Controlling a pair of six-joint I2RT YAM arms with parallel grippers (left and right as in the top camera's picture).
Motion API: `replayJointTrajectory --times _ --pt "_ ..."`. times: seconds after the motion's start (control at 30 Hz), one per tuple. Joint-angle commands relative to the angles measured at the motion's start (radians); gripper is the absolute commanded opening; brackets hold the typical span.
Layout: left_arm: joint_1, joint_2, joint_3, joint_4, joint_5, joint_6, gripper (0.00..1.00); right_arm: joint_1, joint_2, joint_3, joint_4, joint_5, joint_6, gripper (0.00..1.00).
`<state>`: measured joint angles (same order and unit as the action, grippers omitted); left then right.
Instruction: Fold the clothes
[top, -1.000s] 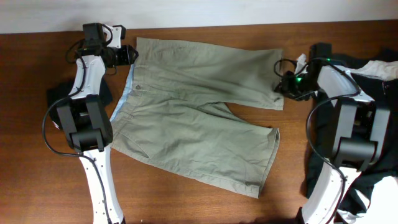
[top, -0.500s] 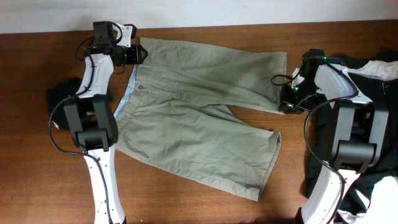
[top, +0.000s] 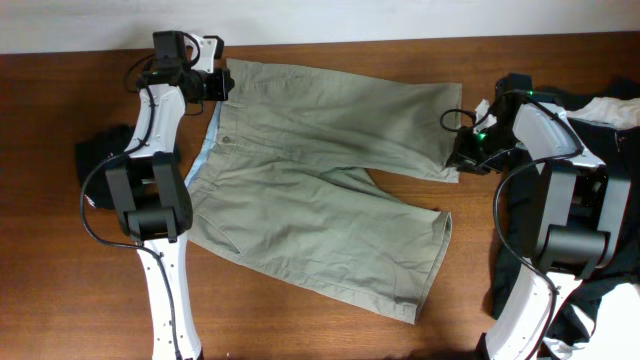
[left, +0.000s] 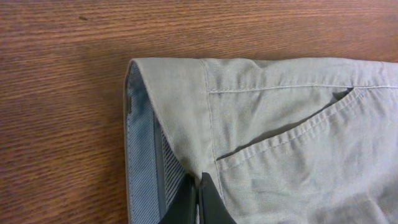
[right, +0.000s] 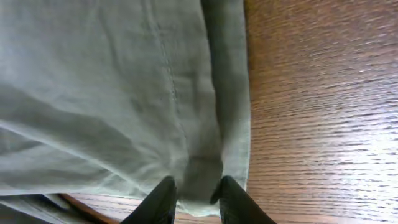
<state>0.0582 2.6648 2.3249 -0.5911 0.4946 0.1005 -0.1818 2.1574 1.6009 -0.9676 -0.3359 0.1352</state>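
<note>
The clothes in play are khaki shorts (top: 320, 190), spread flat on the wooden table (top: 60, 300) with the waistband to the left and both legs pointing right. My left gripper (top: 222, 86) is at the far waistband corner. In the left wrist view it (left: 198, 186) is shut, pinching the waistband edge beside the pale blue striped lining (left: 142, 143). My right gripper (top: 462, 160) is at the hem of the far leg. In the right wrist view it (right: 198, 190) has its fingers closing round a bunched fold of the hem (right: 233, 124).
A black garment (top: 100, 150) lies at the left under the left arm. A heap of black and white clothes (top: 610, 110) sits at the right behind the right arm. The table's back edge meets a white wall (top: 400, 20) just past the shorts.
My left gripper has slid to the waistband corner and shut on it. My right gripper has shifted along the far leg's hem. The shorts have moved slightly right.
</note>
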Motion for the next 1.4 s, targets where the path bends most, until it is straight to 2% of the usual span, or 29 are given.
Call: replayJointTrajectory --times 0.0,0.07,0.13,0.2,0.23,0.47,0.5,0.53,0.57,0.6,0.63,0.73,0.77,0.8,0.83,0.87,0.9,0.97,1.0,1.07,1.17,1.27,1.3,1.37 --pt "0.003 -0.012 0.026 -0.005 0.014 0.005 0.0 -0.001 0.009 0.003 -0.003 -0.024 -0.001 0.06" --pt "0.003 -0.012 0.026 -0.005 0.014 0.005 0.01 -0.001 0.009 0.003 -0.004 -0.023 -0.001 0.04" --pt "0.003 -0.012 0.026 -0.008 0.014 0.005 0.0 -0.002 0.009 0.003 -0.056 0.074 0.023 0.04" --pt "0.005 -0.012 0.026 -0.004 0.006 0.005 0.0 -0.003 0.009 0.003 -0.246 0.291 0.091 0.04" --pt "0.008 -0.012 0.027 0.001 -0.005 0.004 0.0 -0.002 0.009 0.003 -0.282 0.337 0.083 0.04" --pt "0.045 -0.072 0.044 -0.01 -0.005 -0.003 0.0 -0.048 -0.001 0.006 -0.26 0.338 0.079 0.06" --pt "0.056 -0.099 0.046 -0.024 -0.005 -0.003 0.0 -0.072 -0.015 0.017 -0.26 0.297 0.058 0.15" --pt "0.068 -0.132 0.047 -0.052 -0.005 -0.003 0.04 -0.105 -0.043 0.048 -0.263 0.19 0.0 0.19" --pt "0.072 -0.156 0.047 -0.089 -0.005 -0.002 0.31 -0.123 -0.065 0.074 -0.267 0.133 -0.015 0.24" --pt "0.072 -0.169 0.047 -0.121 -0.004 -0.002 0.49 -0.135 -0.085 0.1 -0.267 0.084 -0.031 0.28" --pt "0.071 -0.177 0.047 -0.156 0.0 -0.002 0.52 -0.138 -0.093 0.142 -0.264 0.028 -0.035 0.29" --pt "0.043 -0.18 0.047 -0.278 0.023 0.026 0.52 -0.098 -0.089 0.161 -0.13 -0.136 -0.076 0.24" --pt "0.027 -0.18 0.046 -0.322 0.023 0.035 0.47 -0.074 -0.087 0.161 -0.066 -0.14 -0.076 0.21" --pt "-0.007 -0.178 0.046 -0.404 -0.013 0.119 0.24 -0.032 -0.082 0.161 0.001 -0.139 -0.067 0.19" --pt "-0.029 -0.177 0.045 -0.472 -0.121 0.122 0.14 0.008 -0.081 0.161 -0.005 -0.14 -0.064 0.19" --pt "-0.037 -0.184 0.046 -0.551 -0.195 0.122 0.17 0.026 -0.086 0.161 -0.041 -0.143 -0.073 0.25" --pt "-0.034 -0.207 0.047 -0.607 -0.232 0.122 0.26 0.031 -0.098 0.161 -0.072 -0.143 -0.08 0.29" --pt "-0.014 -0.311 0.047 -0.684 -0.234 0.122 0.32 0.031 -0.182 0.161 -0.148 -0.143 -0.08 0.33" --pt "-0.009 -0.359 0.047 -0.706 -0.235 0.123 0.33 0.032 -0.246 0.161 -0.18 -0.143 -0.079 0.34" --pt "-0.005 -0.533 0.047 -0.797 -0.344 0.122 0.38 0.032 -0.453 0.161 -0.269 -0.142 -0.072 0.39" --pt "0.016 -0.689 0.047 -0.958 -0.346 0.121 0.39 0.032 -0.642 0.161 -0.412 -0.124 -0.022 0.46" --pt "0.085 -0.8 0.046 -1.097 -0.346 0.022 0.39 0.063 -0.708 0.149 -0.602 -0.113 -0.016 0.48" --pt "0.103 -0.816 0.029 -1.097 -0.346 -0.012 0.38 0.094 -0.708 0.103 -0.628 -0.093 0.013 0.49" --pt "0.126 -0.843 -0.095 -1.097 -0.347 -0.026 0.39 0.16 -0.708 -0.069 -0.575 -0.025 0.074 0.53"
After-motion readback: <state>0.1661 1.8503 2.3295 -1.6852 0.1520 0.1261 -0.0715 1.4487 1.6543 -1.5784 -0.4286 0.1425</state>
